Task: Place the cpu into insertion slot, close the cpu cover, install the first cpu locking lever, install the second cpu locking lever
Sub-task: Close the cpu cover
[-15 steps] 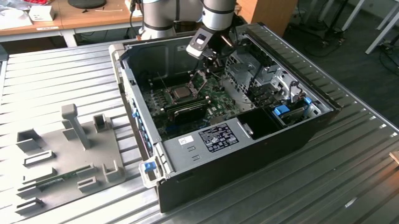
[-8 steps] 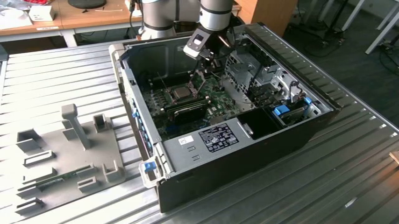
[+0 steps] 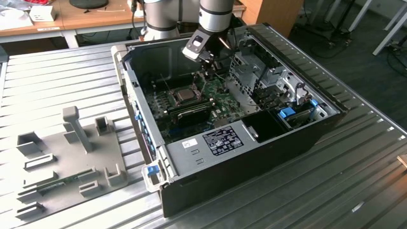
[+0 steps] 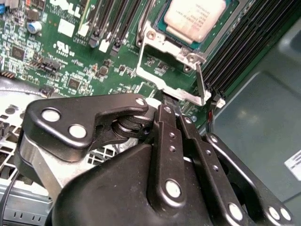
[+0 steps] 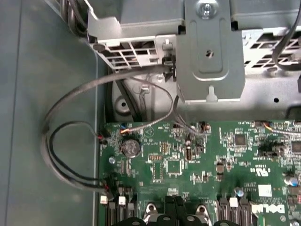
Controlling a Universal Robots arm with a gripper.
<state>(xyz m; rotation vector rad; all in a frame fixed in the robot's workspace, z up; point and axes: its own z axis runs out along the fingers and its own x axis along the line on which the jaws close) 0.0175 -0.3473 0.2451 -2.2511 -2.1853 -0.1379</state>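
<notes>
Silvery-tan cpu [image 4: 195, 19] sits in insertion slot [image 4: 160, 22], cpu cover [image 4: 140, 59] raised, my gripper [image 4: 170, 104] pinched together at its edge, locking lever [image 4: 201, 79] free; 3 steps left.

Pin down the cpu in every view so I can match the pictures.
Exterior view: the cpu lies on the green board inside the open case, under the gripper.
Second wrist view: the cpu sits beyond the open cpu cover, past the gripper.
First wrist view: aimed at the green board around the coin battery.
Shared landmark: the green board.
</notes>
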